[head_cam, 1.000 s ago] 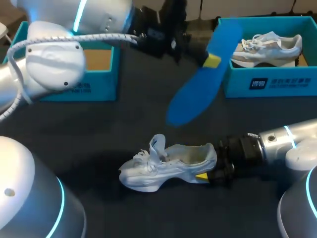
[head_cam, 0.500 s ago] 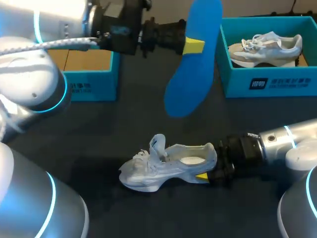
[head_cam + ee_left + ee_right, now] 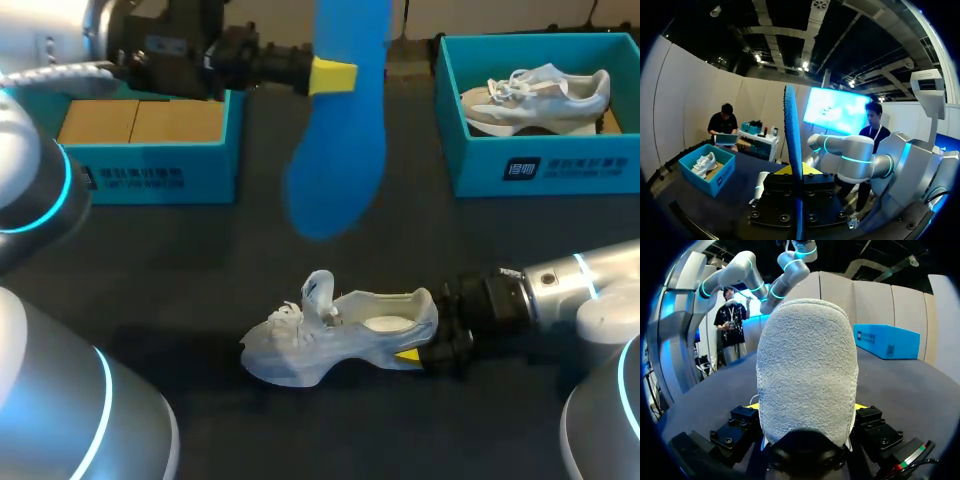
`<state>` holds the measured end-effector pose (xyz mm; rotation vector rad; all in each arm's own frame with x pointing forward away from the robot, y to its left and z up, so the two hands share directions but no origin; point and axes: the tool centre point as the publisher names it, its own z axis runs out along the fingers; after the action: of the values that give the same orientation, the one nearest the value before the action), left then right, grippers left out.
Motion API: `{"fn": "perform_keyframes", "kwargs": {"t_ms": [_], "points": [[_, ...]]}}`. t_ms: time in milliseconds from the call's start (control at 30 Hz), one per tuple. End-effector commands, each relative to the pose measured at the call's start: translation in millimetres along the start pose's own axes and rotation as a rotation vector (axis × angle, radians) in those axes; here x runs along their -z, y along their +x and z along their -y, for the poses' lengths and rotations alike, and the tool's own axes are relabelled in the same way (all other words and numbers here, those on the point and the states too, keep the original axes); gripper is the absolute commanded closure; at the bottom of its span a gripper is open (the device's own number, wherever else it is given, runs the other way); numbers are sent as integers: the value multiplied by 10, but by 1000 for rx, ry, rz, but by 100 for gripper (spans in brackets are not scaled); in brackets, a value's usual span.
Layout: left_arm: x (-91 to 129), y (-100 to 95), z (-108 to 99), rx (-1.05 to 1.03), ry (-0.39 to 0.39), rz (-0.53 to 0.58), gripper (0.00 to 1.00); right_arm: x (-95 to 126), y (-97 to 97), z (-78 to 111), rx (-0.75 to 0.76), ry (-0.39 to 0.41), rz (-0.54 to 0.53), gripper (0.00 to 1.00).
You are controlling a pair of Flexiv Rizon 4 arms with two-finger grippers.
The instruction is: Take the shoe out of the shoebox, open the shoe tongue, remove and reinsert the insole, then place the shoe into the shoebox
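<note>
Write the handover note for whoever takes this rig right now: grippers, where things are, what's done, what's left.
Left gripper: shut on the blue insole, held in the air over the table between the two boxes.
Right gripper: shut on the heel of the white shoe, which rests on the table, tongue raised.
Empty shoebox is at far left; the other box holds a second shoe.
Done: shoe out, tongue open, insole out.
Left: reinsert the insole, put the shoe back in the shoebox.

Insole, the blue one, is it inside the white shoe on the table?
No, the blue insole hangs in the air, pinched by the left arm's fingers, apart from the white shoe.
</note>
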<state>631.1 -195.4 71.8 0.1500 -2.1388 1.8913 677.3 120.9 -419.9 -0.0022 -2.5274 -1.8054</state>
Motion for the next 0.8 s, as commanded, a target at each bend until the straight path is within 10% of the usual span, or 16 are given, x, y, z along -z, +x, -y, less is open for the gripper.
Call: {"fn": "perform_keyframes", "kwargs": {"t_ms": [33, 800], "points": [[184, 98, 61, -4, -21, -4, 100, -13, 9, -5, 0, 4, 0, 100], [162, 191, 163, -20, 19, -15, 100, 5, 19, -10, 1, 28, -1, 100]]}}
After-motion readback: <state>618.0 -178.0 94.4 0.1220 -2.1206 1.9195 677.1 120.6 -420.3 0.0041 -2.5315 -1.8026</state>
